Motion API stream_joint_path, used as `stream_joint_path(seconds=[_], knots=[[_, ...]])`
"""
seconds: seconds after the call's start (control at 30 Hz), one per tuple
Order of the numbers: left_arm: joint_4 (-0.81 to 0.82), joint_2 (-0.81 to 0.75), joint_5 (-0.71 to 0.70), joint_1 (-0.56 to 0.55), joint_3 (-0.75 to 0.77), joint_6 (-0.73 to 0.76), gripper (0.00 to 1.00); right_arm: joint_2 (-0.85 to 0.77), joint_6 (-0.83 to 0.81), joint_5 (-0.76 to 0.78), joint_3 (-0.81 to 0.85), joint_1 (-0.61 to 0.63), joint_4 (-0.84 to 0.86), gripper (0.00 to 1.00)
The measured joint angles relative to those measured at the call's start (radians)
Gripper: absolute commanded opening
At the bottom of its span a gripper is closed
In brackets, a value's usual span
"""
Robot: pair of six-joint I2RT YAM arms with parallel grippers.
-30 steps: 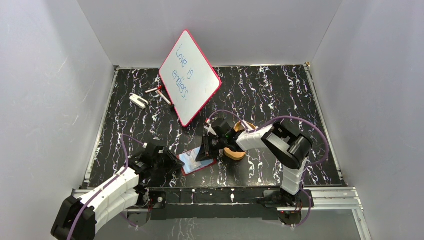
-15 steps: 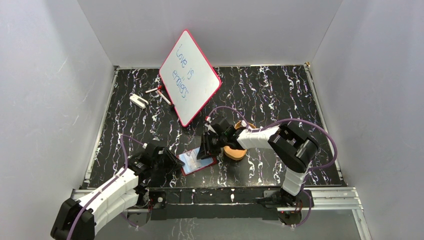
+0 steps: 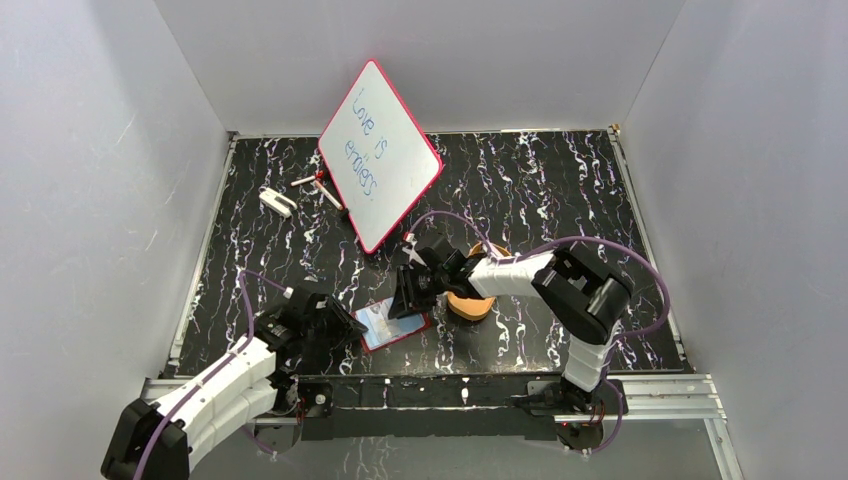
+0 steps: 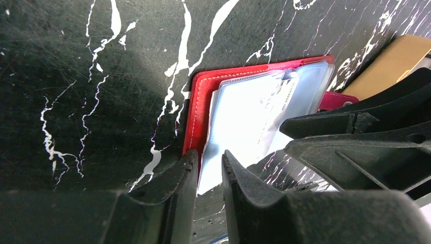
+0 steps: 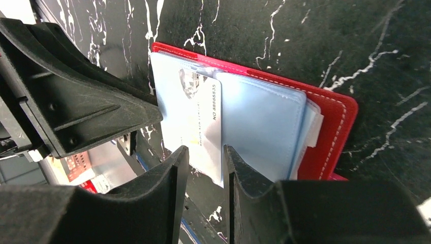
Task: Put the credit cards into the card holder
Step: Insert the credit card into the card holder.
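The card holder (image 3: 396, 326) lies open near the table's front edge, red cover (image 4: 203, 101) outside and bluish clear sleeves (image 5: 264, 122) inside. A pale credit card (image 5: 203, 117) sits partly in a sleeve, its lower end sticking out. My right gripper (image 3: 408, 298) hovers over that end. In its wrist view the right gripper (image 5: 206, 150) is open, and the card lies just beyond the tips. My left gripper (image 3: 352, 326) is at the holder's left edge. In its wrist view the left gripper (image 4: 209, 158) has narrow jaws with the cover edge and a sleeve between them.
A red-framed whiteboard (image 3: 380, 155) leans at the back. An orange-tan tray (image 3: 470, 303) sits under my right arm, right of the holder. A small white object (image 3: 277, 202) and pens (image 3: 320, 186) lie at the back left. Grey walls enclose the table.
My right gripper's jaws have opened and let go of the card, and the gripper has drawn back slightly. The left arm and the card holder have stayed put.
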Motion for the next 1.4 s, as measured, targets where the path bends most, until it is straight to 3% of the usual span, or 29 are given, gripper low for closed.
stream_joint_path(seconds=[1.13,1.4], knots=[[0.013,0.026,0.009,0.000,0.008,0.018,0.24,0.077,-0.046,0.040,0.110,0.094,-0.069,0.38],[-0.041,0.013,-0.019,0.000,0.033,0.041,0.27,-0.056,-0.089,0.128,0.110,0.107,-0.185,0.40]])
